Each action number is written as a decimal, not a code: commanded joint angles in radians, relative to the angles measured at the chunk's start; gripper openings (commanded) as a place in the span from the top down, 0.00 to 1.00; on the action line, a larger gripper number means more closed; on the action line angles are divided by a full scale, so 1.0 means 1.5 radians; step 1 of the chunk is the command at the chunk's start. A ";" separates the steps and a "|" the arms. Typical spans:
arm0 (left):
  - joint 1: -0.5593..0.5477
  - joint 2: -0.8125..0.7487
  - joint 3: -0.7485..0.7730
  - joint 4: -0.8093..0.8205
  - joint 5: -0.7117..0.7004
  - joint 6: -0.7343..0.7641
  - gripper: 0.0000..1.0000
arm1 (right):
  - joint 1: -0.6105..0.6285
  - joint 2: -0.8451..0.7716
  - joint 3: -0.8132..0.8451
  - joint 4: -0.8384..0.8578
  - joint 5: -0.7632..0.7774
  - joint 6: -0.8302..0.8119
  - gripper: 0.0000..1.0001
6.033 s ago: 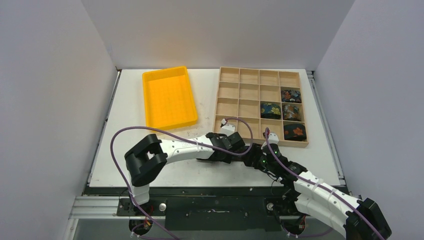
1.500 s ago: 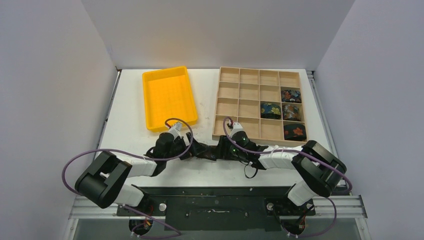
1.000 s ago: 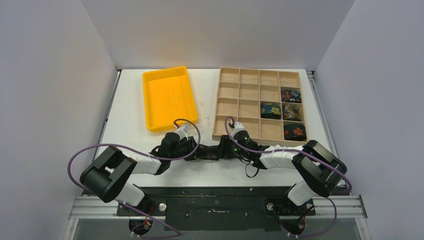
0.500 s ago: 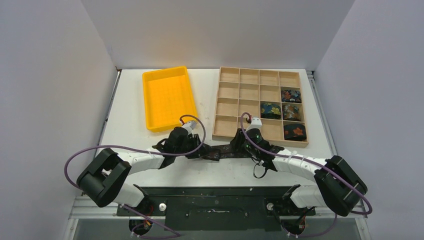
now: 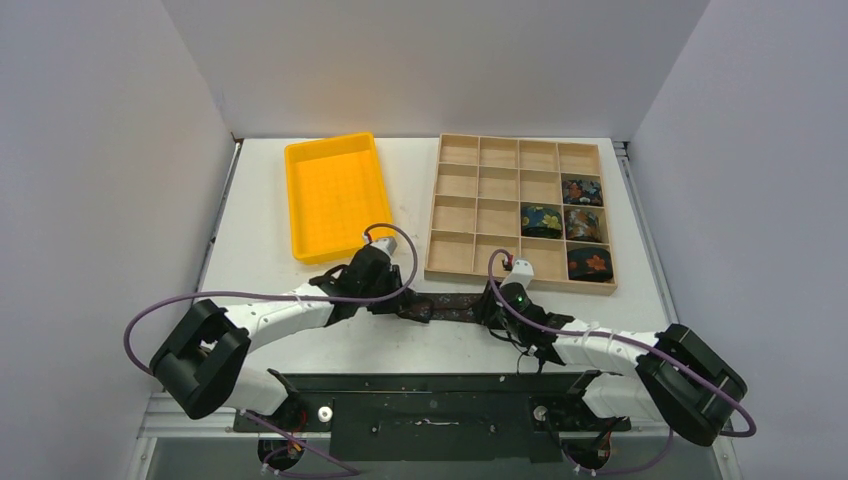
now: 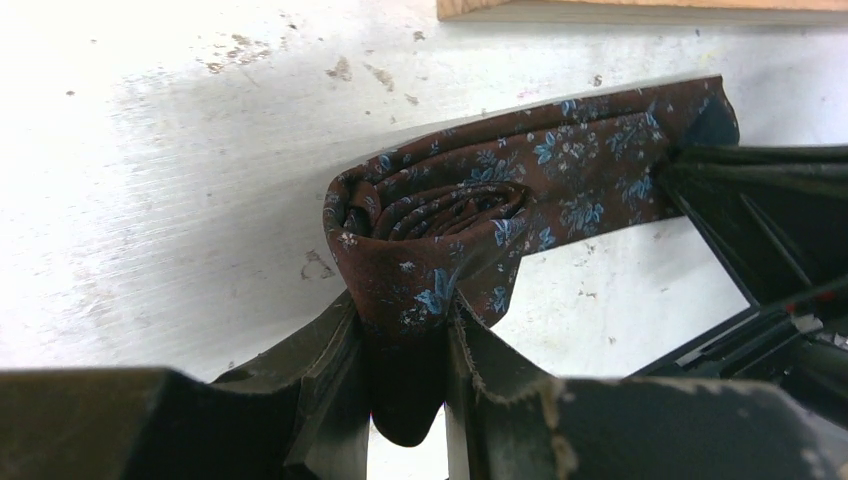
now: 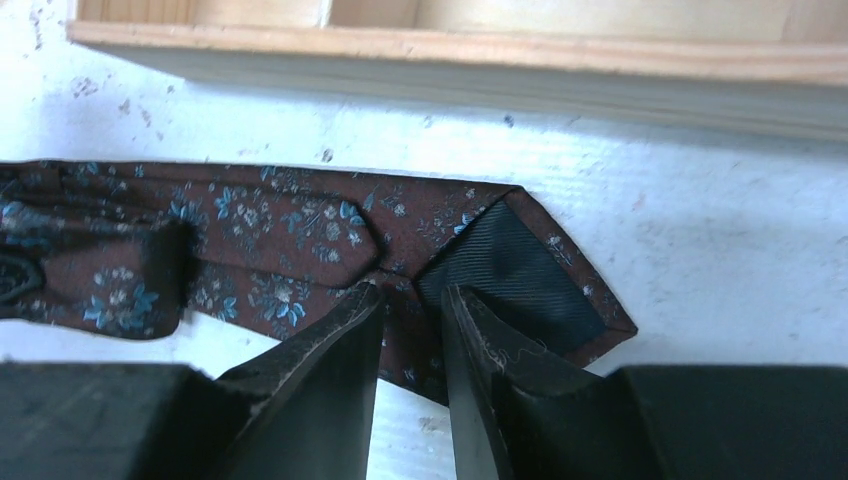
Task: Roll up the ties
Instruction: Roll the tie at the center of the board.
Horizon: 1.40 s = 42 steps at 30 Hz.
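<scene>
Arms shifted left since earlier; scuffed white table (image 5: 260, 240), grey walls (image 5: 100, 150); left gripper (image 6: 405, 330) clamps tie (image 6: 520, 170) roll, right gripper (image 7: 412, 300) pinches tip.

A white tabletop (image 5: 255, 270) stands boxed in by 3 plain, pale grey walls: the left wall (image 5: 100, 150), the back wall (image 5: 430, 60) and the right wall (image 5: 760, 150), which meet at its 2 far corners. Close up, its surface is scuffed and flecked with dark specks (image 6: 345, 68). A black metal frame (image 5: 400, 383) runs along the near edge. Light is soft and even.
</scene>
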 commanded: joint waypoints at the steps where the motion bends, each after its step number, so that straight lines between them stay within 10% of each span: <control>1: -0.003 -0.017 0.043 -0.082 -0.078 0.009 1.00 | 0.038 -0.006 -0.050 -0.035 0.016 0.050 0.70; 21: -0.171 0.161 0.294 -0.467 -0.510 0.012 1.00 | 0.092 -0.283 -0.015 -0.266 0.082 0.098 0.41; 34: -0.260 0.338 0.478 -0.612 -0.611 -0.039 1.00 | 0.093 -0.381 -0.039 -0.325 0.080 0.127 0.39; 42: -0.288 0.362 0.522 -0.612 -0.592 -0.036 0.65 | 0.093 -0.370 -0.047 -0.322 0.080 0.138 0.39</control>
